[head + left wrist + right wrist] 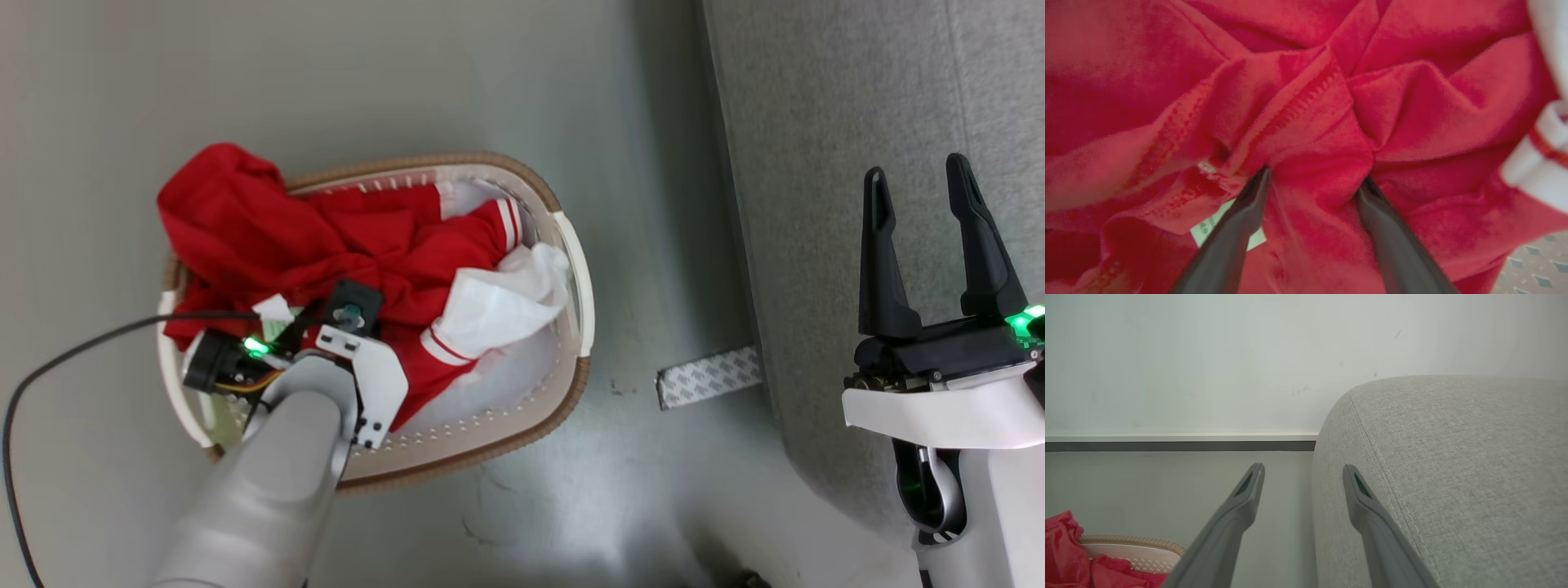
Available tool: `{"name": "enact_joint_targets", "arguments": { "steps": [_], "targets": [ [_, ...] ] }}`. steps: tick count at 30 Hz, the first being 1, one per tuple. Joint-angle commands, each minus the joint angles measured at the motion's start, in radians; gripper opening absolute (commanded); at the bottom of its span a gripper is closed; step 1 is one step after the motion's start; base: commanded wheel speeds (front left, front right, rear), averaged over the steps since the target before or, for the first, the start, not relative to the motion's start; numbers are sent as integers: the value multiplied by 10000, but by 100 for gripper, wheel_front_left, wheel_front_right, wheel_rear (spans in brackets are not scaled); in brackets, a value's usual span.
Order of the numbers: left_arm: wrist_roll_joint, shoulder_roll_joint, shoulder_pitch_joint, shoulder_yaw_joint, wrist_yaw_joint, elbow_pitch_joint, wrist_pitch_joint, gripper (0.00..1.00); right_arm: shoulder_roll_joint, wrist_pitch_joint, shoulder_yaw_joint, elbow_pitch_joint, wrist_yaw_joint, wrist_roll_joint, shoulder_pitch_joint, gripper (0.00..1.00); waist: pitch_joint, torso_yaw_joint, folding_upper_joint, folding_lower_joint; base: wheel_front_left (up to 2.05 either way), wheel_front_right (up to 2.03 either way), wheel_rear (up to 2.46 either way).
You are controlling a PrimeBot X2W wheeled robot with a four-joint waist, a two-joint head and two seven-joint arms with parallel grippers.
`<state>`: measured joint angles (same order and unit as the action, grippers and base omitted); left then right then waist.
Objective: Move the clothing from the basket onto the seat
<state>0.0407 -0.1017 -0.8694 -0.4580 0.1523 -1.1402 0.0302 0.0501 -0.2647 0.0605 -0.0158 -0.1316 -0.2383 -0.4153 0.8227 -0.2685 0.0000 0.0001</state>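
The red clothing point(326, 237) lies bunched in the cream basket point(576, 278) on the floor, one red part draped over the far left rim and a white striped cuff point(445, 345) on the right. My left gripper point(1316, 179) is open and pushed down into the pile, a fold of red fabric point(1306, 102) bulging between its dark fingers point(1237, 228); a small white label point(1208, 230) sits beside them. My right gripper point(918, 175) stands open and empty over the edge of the grey sofa seat point(857, 98). In the right wrist view it point(1302, 469) straddles the sofa's side edge point(1453, 457).
A black cable point(82, 343) trails from my left wrist across the floor on the left. A patterned strip of tape point(709, 376) lies on the floor between basket and sofa. A dark baseboard point(1180, 446) runs along the wall beyond the basket point(1135, 543).
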Motion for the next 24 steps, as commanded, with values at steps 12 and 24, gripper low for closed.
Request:
{"name": "enact_joint_targets", "arguments": {
  "steps": [12,24],
  "targets": [
    [-410,235,-209,-118,-199,-602,742,0,7,4,-57,-282,17,-226,30,100,-151,176,0,-1,0,0,0],
    [-1614,488,1507,10,-593,127,2102,0,14,4,-484,-1028,17,94,1056,100,-3339,1358,0,-1,0,0,0]
  ]
}}
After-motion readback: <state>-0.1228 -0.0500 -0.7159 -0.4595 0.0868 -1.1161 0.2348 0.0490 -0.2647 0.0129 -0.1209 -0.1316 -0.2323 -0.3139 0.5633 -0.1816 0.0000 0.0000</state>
